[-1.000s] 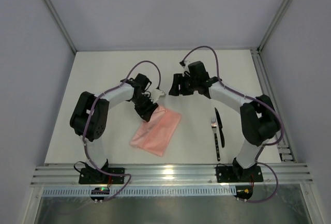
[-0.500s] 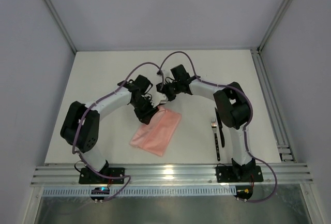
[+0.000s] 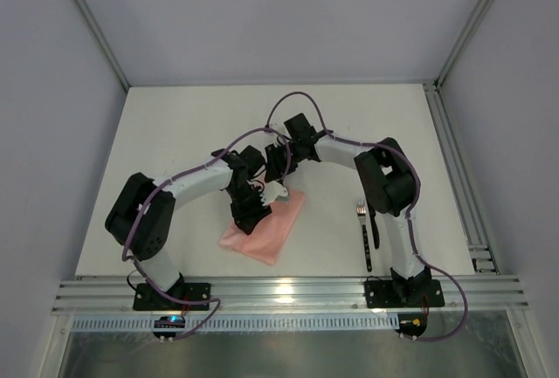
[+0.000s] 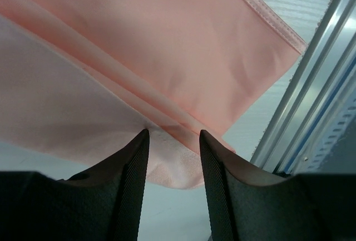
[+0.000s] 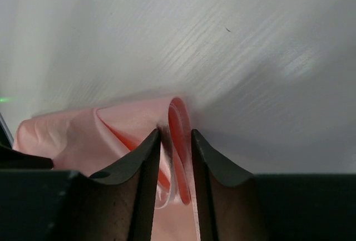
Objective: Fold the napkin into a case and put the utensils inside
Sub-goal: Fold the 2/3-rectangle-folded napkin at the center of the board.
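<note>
The salmon-pink napkin (image 3: 275, 230) lies folded into a slanted oblong on the white table (image 3: 175, 134). My left gripper (image 3: 251, 214) sits over its left edge. In the left wrist view its fingers are apart (image 4: 173, 132) and straddle a layered edge of the napkin (image 4: 194, 46) that lies flat. My right gripper (image 3: 281, 175) is at the napkin's far corner. In the right wrist view it is closing (image 5: 176, 134) on a raised fold of the napkin (image 5: 111, 129). The dark fork (image 3: 366, 238) and knife (image 3: 375, 231) lie side by side to the right, untouched.
The right arm's elbow (image 3: 389, 182) hangs over the far ends of the utensils. An aluminium rail (image 3: 288, 291) runs along the near table edge, also seen in the left wrist view (image 4: 311, 102). Grey walls enclose the table on three sides.
The right gripper swung left and down from open table onto the napkin's far corner and is closing on it. The left gripper slid nearer along the napkin's left edge.
</note>
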Robot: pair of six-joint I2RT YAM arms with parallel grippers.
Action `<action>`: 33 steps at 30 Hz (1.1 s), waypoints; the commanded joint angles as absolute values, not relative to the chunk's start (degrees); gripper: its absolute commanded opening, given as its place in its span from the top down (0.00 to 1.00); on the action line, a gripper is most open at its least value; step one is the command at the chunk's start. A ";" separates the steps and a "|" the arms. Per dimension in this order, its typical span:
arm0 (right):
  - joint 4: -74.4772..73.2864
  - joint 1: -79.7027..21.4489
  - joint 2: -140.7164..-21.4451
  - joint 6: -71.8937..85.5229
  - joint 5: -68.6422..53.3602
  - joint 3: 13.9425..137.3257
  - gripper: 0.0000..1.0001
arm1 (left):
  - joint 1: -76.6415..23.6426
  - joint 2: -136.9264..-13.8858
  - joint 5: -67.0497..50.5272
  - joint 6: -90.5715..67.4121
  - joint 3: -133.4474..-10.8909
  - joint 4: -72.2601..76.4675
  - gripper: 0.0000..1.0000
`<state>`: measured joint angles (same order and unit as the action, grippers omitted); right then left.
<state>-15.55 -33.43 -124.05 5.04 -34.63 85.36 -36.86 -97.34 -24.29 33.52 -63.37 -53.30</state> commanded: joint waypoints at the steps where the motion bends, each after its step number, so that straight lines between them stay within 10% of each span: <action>1: -15.30 -33.75 -123.49 6.84 -29.01 82.89 0.69 | -37.27 -95.19 -29.43 37.61 -63.36 -57.64 0.55; 8: -10.11 -30.07 -117.97 15.28 -22.33 75.16 0.93 | -35.51 -91.41 -31.29 38.76 -70.12 -61.34 0.51; 24: 5.69 -26.72 -92.91 31.63 -5.19 38.01 0.96 | -34.63 -96.41 -22.06 41.13 -70.31 -52.65 0.48; 33: 2.30 -31.82 -83.86 36.48 -2.99 34.71 0.63 | -34.63 -99.76 -23.03 42.10 -65.13 -48.69 0.46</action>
<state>6.46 -30.74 -86.43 34.89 -6.26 34.59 -34.74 -99.00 -22.50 40.27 -67.09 -50.39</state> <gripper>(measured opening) 0.347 0.564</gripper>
